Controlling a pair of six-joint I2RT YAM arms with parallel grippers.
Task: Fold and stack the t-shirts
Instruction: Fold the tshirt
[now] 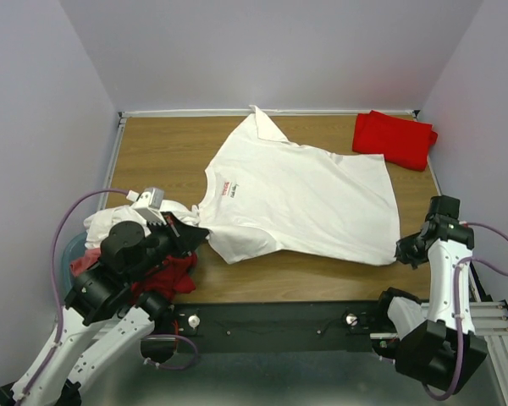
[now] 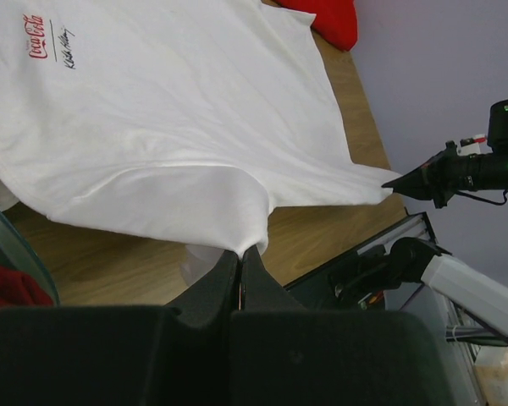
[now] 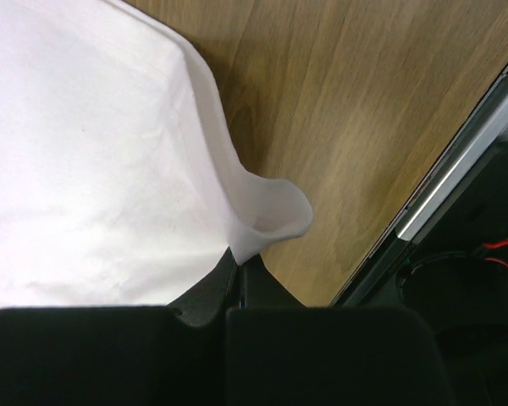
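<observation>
While the white shirt [image 1: 305, 199] lay spread on the desk [image 1: 157, 152], long axis running left to right, the left gripper [image 1: 196, 234] pinched its near left edge and the right gripper [image 1: 403, 252] its near right corner.

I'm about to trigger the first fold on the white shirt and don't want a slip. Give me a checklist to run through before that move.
1. Left tool shut on the near edge of the white t-shirt: ok.
2. Right tool shut on its near right corner: ok.
3. Shirt spread open on the table, print facing up: ok.
4. Folded red t-shirt apart from the white one: cannot tell, their edges look very close.
5. Pile of shirts at the left clear of the white one: cannot tell, the left arm hides where they meet.
</observation>
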